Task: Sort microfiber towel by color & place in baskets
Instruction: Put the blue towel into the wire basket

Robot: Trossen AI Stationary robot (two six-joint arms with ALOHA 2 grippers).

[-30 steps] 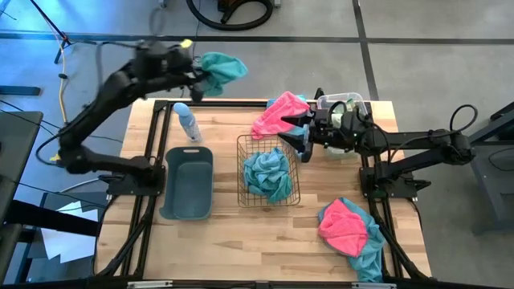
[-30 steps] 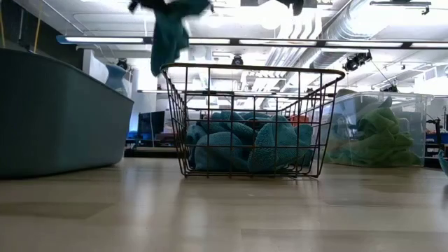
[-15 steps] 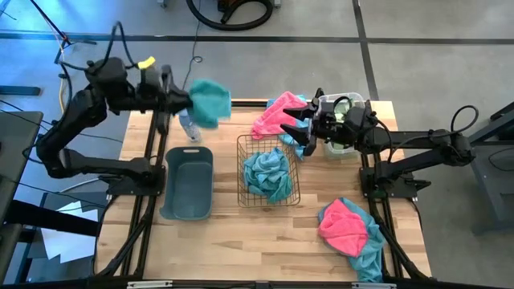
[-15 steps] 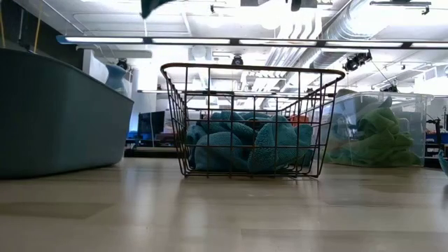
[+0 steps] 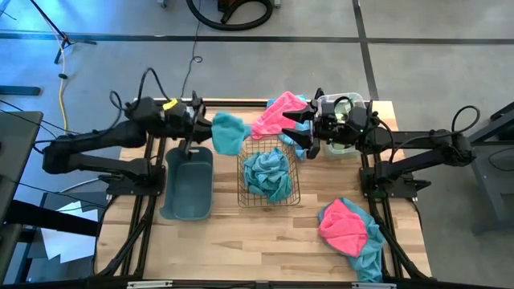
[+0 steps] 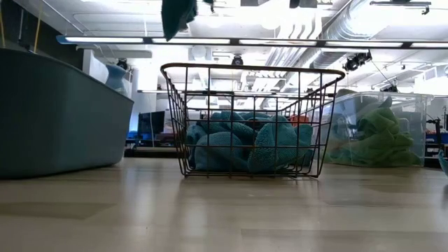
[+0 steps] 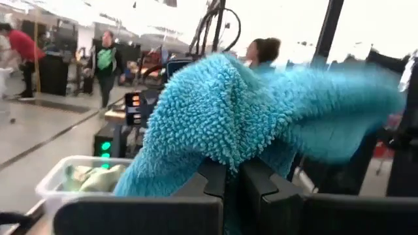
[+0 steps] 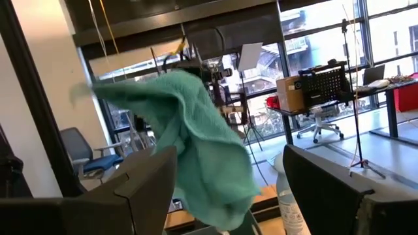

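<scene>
1. Left tool [image 5: 207, 128] is clamped on a teal towel [image 5: 229, 132], holding it in the air between the grey tub [image 5: 187, 181] and the wire basket [image 5: 268, 171], at the basket's far left corner.
2. My left wrist view shows the fingers [image 7: 214, 181] pressed together with the cloth pinched between them.
3. Right tool [image 5: 303, 135] sits at the far side of the bench [image 5: 265, 233] beside the clear bin [image 5: 344, 104], its fingers [image 8: 147, 176] spread wide and holding nothing.
4. Teal towels fill the wire basket; green ones [image 6: 378, 136] lie in the clear bin.
5. A pink towel [image 5: 278, 112] lies by the right tool; a pink-and-teal heap [image 5: 349, 229] lies at the near right.
6. I can read no writing or label anywhere.
</scene>
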